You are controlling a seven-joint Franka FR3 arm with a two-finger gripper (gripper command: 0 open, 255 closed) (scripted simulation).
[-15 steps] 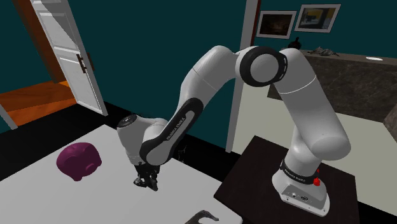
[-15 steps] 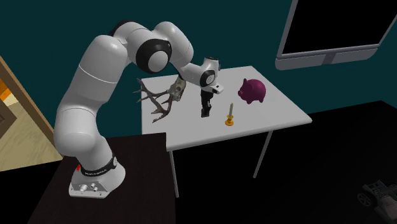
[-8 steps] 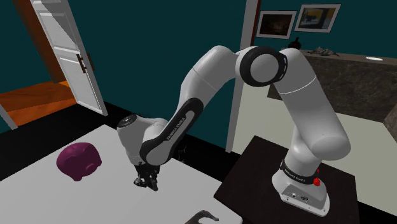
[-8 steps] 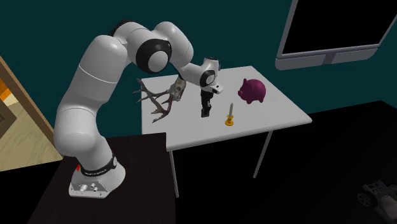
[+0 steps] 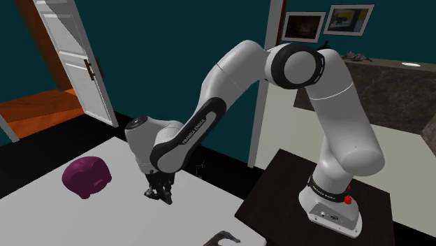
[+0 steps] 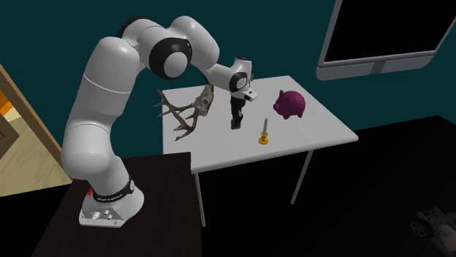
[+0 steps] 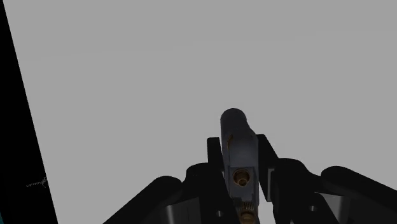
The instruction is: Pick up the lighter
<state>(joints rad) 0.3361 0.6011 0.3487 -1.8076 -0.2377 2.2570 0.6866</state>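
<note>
One lighter (image 7: 238, 147), one purple piggy bank (image 6: 291, 104), one antlered skull (image 6: 204, 104), one yellow candlestick (image 6: 264, 135).

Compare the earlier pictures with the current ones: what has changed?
The gripper, shut on the grey lighter, rose a little above the table as the arm's elbow lifted. The purple piggy bank, antlers and small yellow object stayed put.
</note>
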